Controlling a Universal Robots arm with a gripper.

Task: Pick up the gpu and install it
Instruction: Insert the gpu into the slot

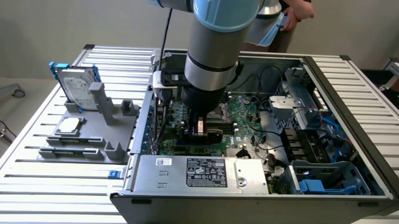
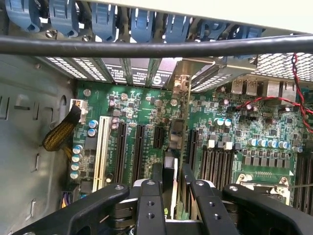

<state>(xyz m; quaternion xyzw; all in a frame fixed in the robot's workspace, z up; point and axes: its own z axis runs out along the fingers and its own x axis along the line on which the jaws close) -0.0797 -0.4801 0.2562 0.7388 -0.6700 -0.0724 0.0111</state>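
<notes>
The black two-fingered gripper (image 2: 172, 188) is clamped on the thin black-shrouded gpu card (image 2: 175, 142). The card stands edge-on between its fingers (silver bracket end farthest away), by the long black slots (image 2: 121, 152) of the green motherboard (image 2: 142, 103).

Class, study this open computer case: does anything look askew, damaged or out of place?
Nothing stands out. The gpu sits upright between the fingers above the motherboard; nothing looks bent or spilled.
</notes>
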